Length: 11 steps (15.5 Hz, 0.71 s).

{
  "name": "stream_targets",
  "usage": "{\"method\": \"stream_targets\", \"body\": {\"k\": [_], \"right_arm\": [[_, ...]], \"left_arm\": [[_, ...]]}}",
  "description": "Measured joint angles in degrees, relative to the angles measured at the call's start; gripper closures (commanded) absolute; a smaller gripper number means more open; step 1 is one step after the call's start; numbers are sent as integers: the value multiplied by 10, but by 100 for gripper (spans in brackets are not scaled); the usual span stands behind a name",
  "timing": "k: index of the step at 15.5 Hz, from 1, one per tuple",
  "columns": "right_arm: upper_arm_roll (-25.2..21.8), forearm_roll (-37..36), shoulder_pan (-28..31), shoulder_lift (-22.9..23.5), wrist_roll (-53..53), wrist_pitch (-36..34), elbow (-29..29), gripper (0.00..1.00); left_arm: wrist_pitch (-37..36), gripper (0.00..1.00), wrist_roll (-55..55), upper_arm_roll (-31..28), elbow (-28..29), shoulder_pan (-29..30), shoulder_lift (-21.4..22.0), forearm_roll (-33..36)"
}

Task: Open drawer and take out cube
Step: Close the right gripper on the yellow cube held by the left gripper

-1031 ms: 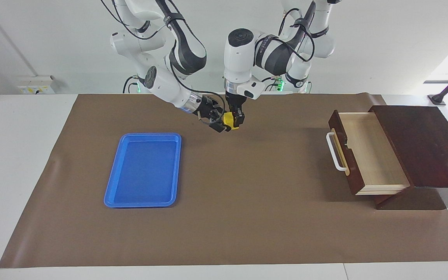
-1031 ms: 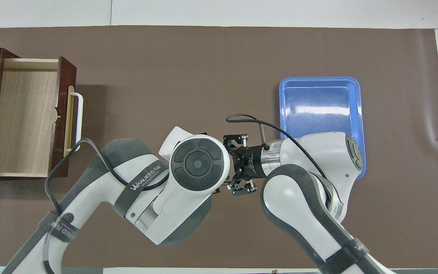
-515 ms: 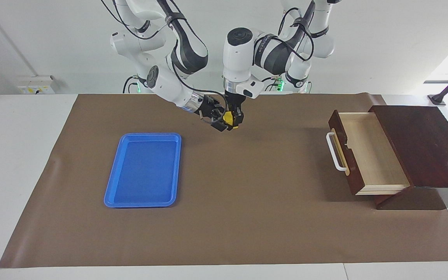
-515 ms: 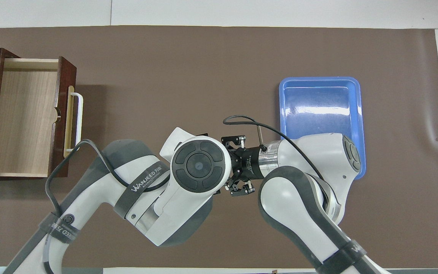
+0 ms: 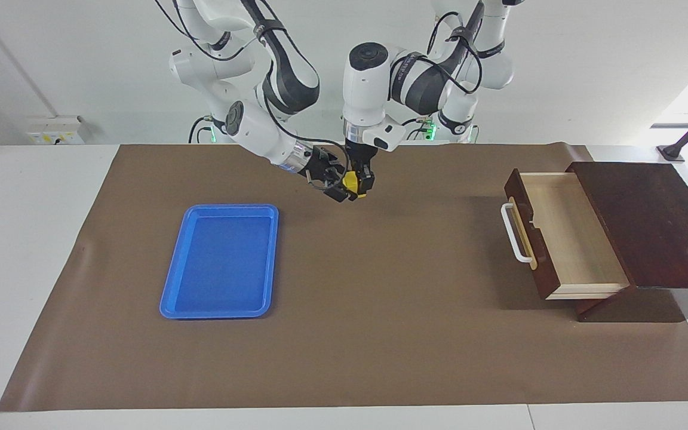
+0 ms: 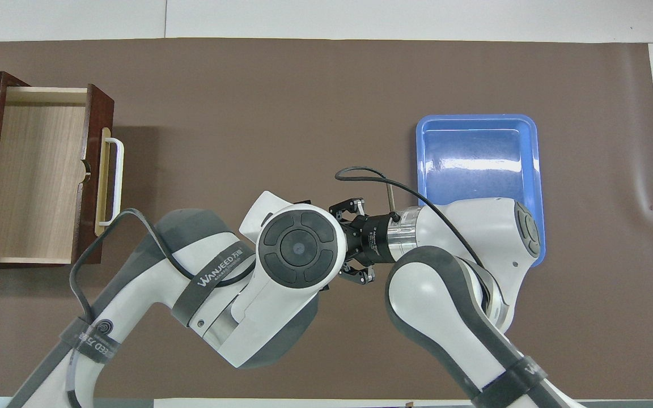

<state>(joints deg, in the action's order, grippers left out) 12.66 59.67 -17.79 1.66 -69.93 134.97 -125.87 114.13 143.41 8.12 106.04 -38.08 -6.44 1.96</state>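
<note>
Handover of the cube above the brown mat, between the open drawer and the blue tray. The yellow cube (image 5: pixel 352 182) sits between the fingers of the left gripper (image 5: pixel 361 184), which points straight down from above and is clamped on it. The right gripper (image 5: pixel 339 184) comes in slantwise from the tray's end; its fingertips are at the cube's side face and its jaws are closing but still wider than the cube, so only the left gripper grips it now. Relative to each pair of jaws the cube lies directly between the tips, not ahead of them or below. Being a cube, it has no long axis; the two grippers cross each other, one vertical and one slanted. In the overhead view the left arm's wrist hides the cube entirely.

The dark wooden drawer (image 5: pixel 565 236) stands pulled out with its pale interior bare, well apart from both grippers toward the left arm's end. The blue tray (image 5: pixel 220 260) lies toward the right arm's end, nearer the right gripper. Judged next: the left jaws must release before the right arm carries the cube off.
</note>
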Motion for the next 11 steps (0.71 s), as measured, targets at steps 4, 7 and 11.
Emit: {"method": "stream_targets", "body": {"k": [4, 7, 11], "right_arm": [[0, 0, 0, 1, 0, 0, 1, 100], [0, 0, 0, 2, -1, 0, 3, 100], [0, 0, 0, 5, -1, 0, 8, 100]], "left_arm": [[0, 100, -1, 0, 0, 0, 0, 0], [1, 81, -2, -1, 0, 0, 0, 0], [1, 0, -5, -4, -1, 0, 1, 0]]}}
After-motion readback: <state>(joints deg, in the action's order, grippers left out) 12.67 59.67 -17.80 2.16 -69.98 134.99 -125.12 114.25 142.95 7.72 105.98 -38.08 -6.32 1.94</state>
